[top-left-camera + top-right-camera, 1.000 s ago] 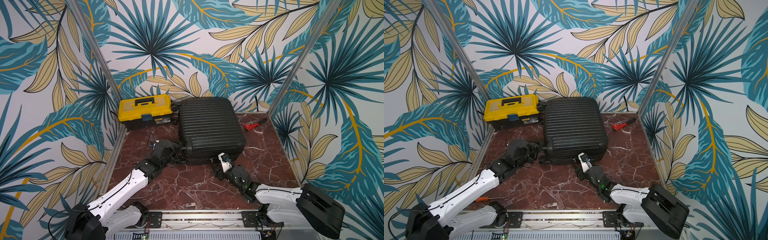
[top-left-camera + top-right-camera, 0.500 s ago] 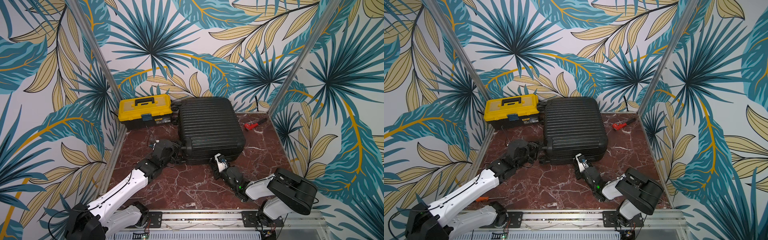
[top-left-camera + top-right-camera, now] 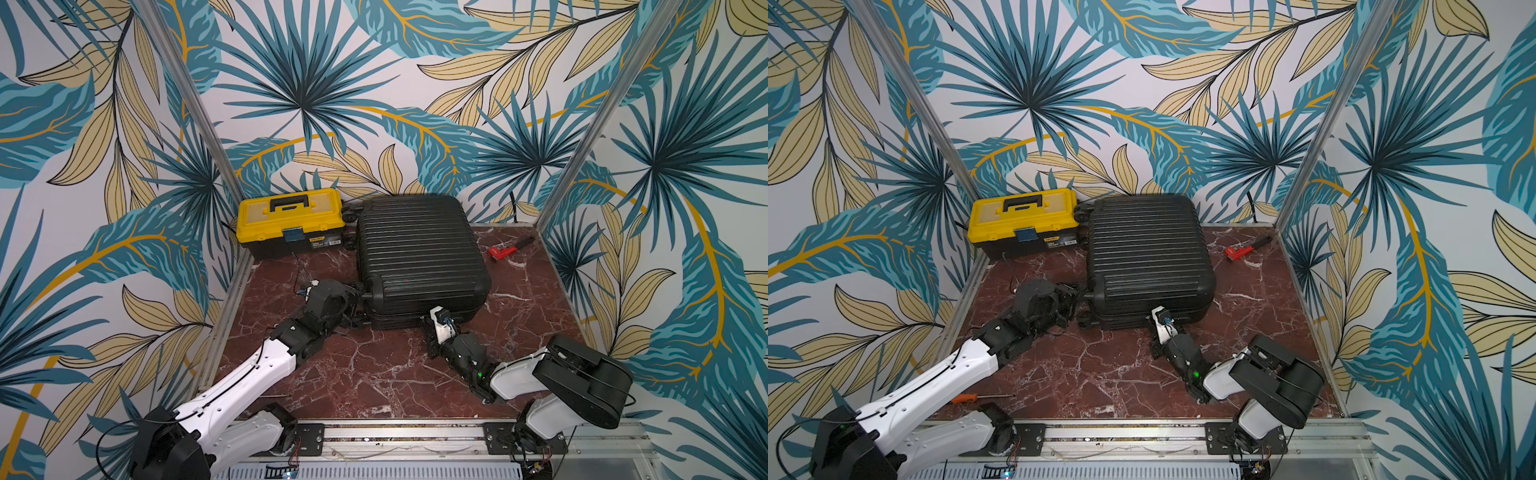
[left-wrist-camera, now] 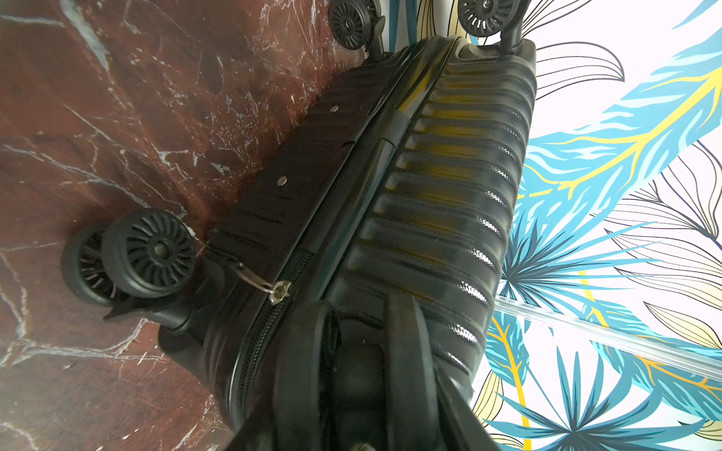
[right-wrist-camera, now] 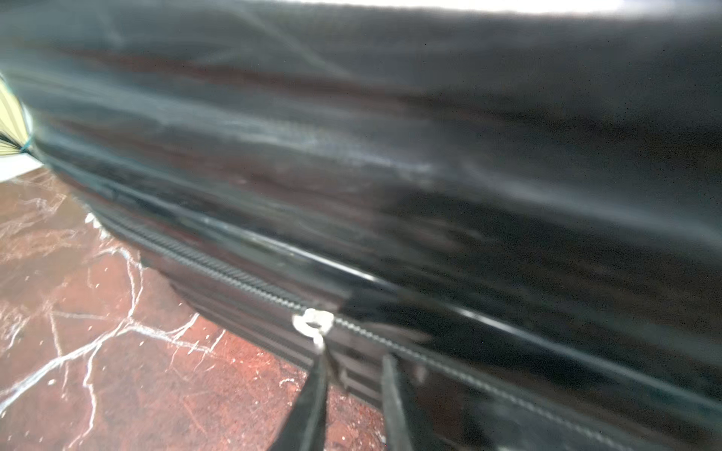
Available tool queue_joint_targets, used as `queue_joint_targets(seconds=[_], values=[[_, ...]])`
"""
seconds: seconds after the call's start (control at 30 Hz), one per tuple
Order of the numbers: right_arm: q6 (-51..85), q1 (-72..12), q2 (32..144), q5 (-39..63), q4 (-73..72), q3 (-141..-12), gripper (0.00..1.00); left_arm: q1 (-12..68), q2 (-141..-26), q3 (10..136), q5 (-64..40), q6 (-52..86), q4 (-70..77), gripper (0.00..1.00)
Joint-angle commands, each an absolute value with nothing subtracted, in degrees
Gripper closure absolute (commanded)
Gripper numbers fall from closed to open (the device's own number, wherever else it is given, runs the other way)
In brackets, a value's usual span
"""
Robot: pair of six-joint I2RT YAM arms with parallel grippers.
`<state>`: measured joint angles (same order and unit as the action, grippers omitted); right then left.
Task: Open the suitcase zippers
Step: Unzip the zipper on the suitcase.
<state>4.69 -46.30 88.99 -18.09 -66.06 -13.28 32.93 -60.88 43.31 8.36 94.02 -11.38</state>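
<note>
Black and ribbed, the suitcase (image 3: 417,249) lies flat on the marble table (image 3: 374,374) beside a yellow toolbox (image 3: 291,214). The left gripper (image 3: 359,306) clasps its near corner wheel (image 4: 406,343). The right gripper (image 5: 353,361) is at the front zipper (image 5: 218,269) — jaws narrowly parted just under the silver slider (image 5: 312,322); whether they pinch its pull cannot be told.

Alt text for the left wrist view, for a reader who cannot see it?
Close view along a black suitcase lying on red marble, its edge zipper carrying a silver slider near a corner wheel; leafy wallpaper behind.
</note>
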Motion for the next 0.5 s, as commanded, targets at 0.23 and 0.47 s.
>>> queue_joint_targets(seconds=[0.23,0.47], values=[[5.28,-45.7,88.0,-19.67,-71.1,-16.01,0.68,34.12,-58.89,43.46,7.21,87.45,-12.15,0.77],[6.28,-45.66,86.78,-21.03,-70.93,-16.53,0.65,34.07,-58.41,43.1,7.65,87.45,-12.15,0.77]])
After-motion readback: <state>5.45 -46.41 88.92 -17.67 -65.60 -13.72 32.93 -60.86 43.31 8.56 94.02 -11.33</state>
